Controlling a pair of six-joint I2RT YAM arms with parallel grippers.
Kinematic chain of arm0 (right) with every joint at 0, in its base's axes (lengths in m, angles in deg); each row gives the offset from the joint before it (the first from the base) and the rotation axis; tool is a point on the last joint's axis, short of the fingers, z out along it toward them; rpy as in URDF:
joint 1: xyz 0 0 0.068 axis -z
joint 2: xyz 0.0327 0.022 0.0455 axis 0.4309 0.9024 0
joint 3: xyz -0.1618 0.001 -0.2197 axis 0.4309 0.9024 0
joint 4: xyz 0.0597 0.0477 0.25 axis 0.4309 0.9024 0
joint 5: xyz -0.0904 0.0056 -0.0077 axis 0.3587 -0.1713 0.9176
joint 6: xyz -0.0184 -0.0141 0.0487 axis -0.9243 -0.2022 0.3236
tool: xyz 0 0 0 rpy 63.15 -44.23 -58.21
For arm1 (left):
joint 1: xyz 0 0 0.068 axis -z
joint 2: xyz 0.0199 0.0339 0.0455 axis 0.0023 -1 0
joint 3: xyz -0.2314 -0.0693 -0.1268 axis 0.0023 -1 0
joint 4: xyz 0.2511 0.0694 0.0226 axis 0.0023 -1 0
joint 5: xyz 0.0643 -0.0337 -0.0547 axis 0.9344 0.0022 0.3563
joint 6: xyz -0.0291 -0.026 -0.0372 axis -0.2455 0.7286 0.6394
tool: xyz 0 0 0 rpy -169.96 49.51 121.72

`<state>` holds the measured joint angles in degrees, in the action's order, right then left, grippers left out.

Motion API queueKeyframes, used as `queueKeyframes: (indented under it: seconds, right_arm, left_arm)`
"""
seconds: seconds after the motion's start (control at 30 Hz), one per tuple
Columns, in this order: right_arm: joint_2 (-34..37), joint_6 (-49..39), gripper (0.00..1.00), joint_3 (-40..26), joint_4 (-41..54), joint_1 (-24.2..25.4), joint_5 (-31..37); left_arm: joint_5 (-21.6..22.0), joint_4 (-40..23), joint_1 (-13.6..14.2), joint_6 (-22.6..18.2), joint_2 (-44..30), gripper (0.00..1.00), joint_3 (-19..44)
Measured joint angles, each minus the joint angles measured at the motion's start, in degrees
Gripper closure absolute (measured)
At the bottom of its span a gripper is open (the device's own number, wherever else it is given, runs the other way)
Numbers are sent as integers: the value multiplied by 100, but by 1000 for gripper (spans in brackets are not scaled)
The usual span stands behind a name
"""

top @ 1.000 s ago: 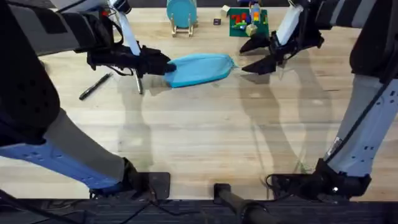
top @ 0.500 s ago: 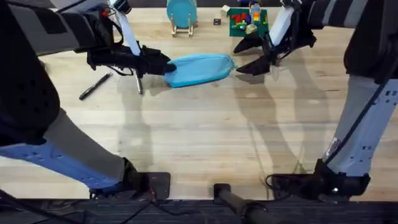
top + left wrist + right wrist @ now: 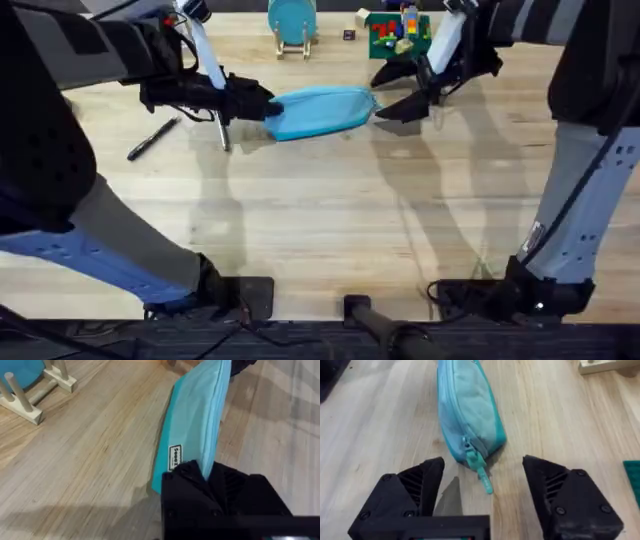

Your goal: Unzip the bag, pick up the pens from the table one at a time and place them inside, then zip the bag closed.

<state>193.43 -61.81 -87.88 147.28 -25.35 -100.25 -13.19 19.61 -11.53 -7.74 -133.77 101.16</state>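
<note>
**Bag pinned at one end, zipper pull lined up at the other**

The bag [image 3: 320, 111] lies closed on the tabletop [image 3: 330, 220], far side, between the two arms. The left tool [image 3: 268, 106] is clenched on the bag's left end, likely to anchor it against the zipper pull. The right tool [image 3: 482, 485] hangs released just off the right end, jaws wide either side of the zipper tab [image 3: 481, 472], ready to pinch it. Black pen [image 3: 152, 139] and silver pen [image 3: 224, 135] wait left of the bag. Small white label [image 3: 176, 457] on the bag reads something like "Sooez", too blurred to confirm.
</note>
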Motion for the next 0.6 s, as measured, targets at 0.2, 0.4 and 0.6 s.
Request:
queueKeyframes:
  seconds: [0.2,0.4,0.6]
  right_arm:
    - [0,15,86,0,0,-51,0]
    - [0,22,153,0,9,-49,0]
    - [1,105,200,0,9,-49,0]
  left_arm:
    - [0,0,0,0,0,957,0]
    - [0,0,0,0,0,957,0]
    - [0,0,0,-1,0,957,0]
